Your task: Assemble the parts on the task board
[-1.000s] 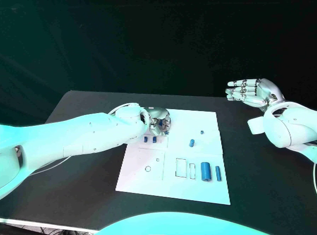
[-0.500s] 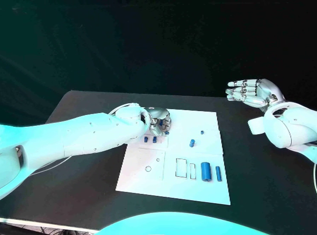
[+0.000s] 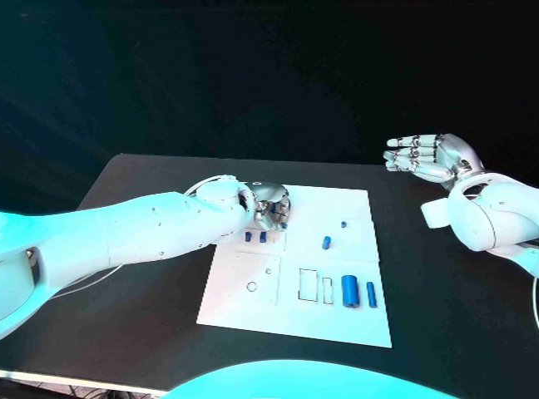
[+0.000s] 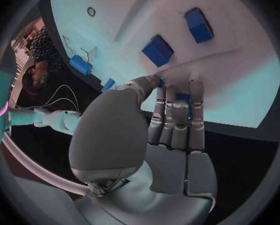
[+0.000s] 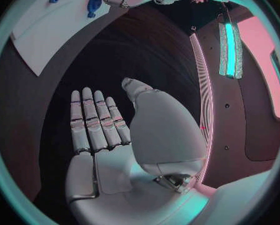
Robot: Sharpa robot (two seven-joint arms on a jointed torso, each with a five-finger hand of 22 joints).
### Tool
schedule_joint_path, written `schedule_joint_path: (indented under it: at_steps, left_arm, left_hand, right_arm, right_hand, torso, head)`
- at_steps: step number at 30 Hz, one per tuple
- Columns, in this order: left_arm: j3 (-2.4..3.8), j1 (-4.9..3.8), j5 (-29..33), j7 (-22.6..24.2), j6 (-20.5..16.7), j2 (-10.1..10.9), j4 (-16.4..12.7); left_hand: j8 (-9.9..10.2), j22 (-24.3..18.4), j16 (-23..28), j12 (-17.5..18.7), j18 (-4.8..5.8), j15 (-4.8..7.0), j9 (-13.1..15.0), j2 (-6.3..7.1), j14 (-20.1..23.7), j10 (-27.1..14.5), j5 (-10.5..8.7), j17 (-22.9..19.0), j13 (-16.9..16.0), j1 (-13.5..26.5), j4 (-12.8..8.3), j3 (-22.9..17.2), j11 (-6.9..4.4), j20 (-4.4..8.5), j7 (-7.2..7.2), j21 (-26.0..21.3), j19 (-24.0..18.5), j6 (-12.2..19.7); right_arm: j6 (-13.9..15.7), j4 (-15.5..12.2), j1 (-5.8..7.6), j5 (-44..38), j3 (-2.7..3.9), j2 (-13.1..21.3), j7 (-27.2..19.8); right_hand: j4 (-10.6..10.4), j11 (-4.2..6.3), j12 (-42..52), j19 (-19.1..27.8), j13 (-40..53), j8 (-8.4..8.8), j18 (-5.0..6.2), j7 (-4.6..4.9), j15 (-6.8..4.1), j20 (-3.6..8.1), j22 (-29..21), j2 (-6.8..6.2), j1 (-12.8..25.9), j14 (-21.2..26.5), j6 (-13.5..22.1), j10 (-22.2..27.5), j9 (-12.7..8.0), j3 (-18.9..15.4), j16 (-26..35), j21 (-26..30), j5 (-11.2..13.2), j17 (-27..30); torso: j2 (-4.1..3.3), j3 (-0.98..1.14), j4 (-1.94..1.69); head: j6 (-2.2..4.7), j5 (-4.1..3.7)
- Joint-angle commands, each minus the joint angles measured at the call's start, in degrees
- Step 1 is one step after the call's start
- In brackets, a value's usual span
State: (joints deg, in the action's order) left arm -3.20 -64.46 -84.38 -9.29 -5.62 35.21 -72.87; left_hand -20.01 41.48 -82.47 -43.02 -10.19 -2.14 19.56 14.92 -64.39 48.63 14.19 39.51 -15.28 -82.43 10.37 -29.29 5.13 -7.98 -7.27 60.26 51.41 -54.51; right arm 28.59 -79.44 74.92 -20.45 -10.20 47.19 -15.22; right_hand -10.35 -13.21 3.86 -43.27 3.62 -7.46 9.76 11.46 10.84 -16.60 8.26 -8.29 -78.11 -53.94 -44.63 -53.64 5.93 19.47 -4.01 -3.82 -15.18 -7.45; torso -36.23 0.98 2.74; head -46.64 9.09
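a: head view first. where do you see your hands?

b: your silver left hand (image 3: 267, 207) sits low over the far left part of the flat white rectangular task board (image 3: 342, 324), fingers curled down onto it. your silver right hand (image 3: 428, 156) hangs above the black table (image 3: 138, 299), well apart from the board, fingers loosely bent, grasping nothing.

a: and the parts?

b: two small blue block-shaped parts (image 3: 255, 237) lie just beside your left hand. a small blue rounded part (image 3: 326, 243) lies mid-board, and a large blue cylinder (image 3: 350, 292) with a slimmer blue cylinder (image 3: 372, 294) next to it lies near the board's near right.

a: left wrist view?

b: your left hand (image 4: 171, 120) has its fingertips (image 4: 195, 85) pressed on the board (image 4: 239, 90), and a bit of blue shows between them. you cannot tell whether that piece is grasped or only touched. two blue blocks (image 4: 157, 50) lie just past the fingers.

a: right wrist view?

b: your right hand (image 5: 109, 130) is released: fingers straight, thumb apart, palm bare, over the dark table. the board's corner (image 5: 40, 30) lies well apart from it.
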Motion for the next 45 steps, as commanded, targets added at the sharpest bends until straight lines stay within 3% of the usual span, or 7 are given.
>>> schedule_joint_path:
  at_steps: [1,25,45]
  left_arm:
    - [-0.32,0.61,1.11,0.39,1.39,-0.23,-0.13]
    - [-0.33,0.87,2.29,1.72,0.78,-0.67,0.11]
    - [-0.5,1.02,0.15,-0.09,2.96,-1.04,0.96]
  left_hand:
    - [0.68,-0.26,-0.16,2.25,-0.38,0.44,0.12,0.69,-0.15,1.37,0.09,-0.33,1.42,-0.07,0.03,-0.73,-0.03,0.33,-0.12,-0.36,0.17,-0.44]
    - [3.04,0.11,-0.49,12.19,-0.36,0.72,0.87,0.81,-2.31,7.96,0.11,1.5,5.92,-1.23,-0.52,-2.26,-0.24,0.67,-0.83,-0.08,0.95,-0.27]
    - [2.99,0.29,-0.63,13.27,-0.38,0.84,1.21,0.83,-2.72,9.34,-0.01,1.93,6.12,-1.42,-0.95,-2.14,-0.41,0.72,-0.71,0.1,1.02,-0.88]
  right_arm:
    - [-0.86,-0.01,-0.03,-0.17,0.01,-0.02,-0.63]
    - [-0.85,0.03,-0.07,-0.17,0.01,-0.06,-0.63]
    - [-0.85,-0.08,-0.07,-0.17,0.01,0.06,-0.54]
  right_hand:
    - [0.38,0.18,-0.13,-0.06,0.0,0.26,-0.16,4.96,0.07,0.03,-0.05,0.59,0.08,-0.26,-0.42,-0.22,-0.1,0.1,0.16,-0.2,0.14,0.05]
    - [0.42,0.18,-0.14,-0.06,0.0,0.29,-0.16,4.95,0.07,0.03,-0.11,0.63,0.1,-0.27,-0.41,-0.22,-0.12,0.11,0.17,-0.2,0.14,0.1]
    - [0.42,0.18,-0.14,-0.06,0.0,0.29,-0.16,4.95,0.07,0.03,-0.11,0.63,0.1,-0.27,-0.41,-0.22,-0.12,0.11,0.17,-0.2,0.14,0.1]
  torso:
    - [-0.01,-0.01,0.02]
    - [-0.01,0.02,0.05]
    - [0.01,0.0,0.02]
  head:
    - [-0.04,-0.06]
    - [0.03,-0.12]
    - [-0.03,-0.32]
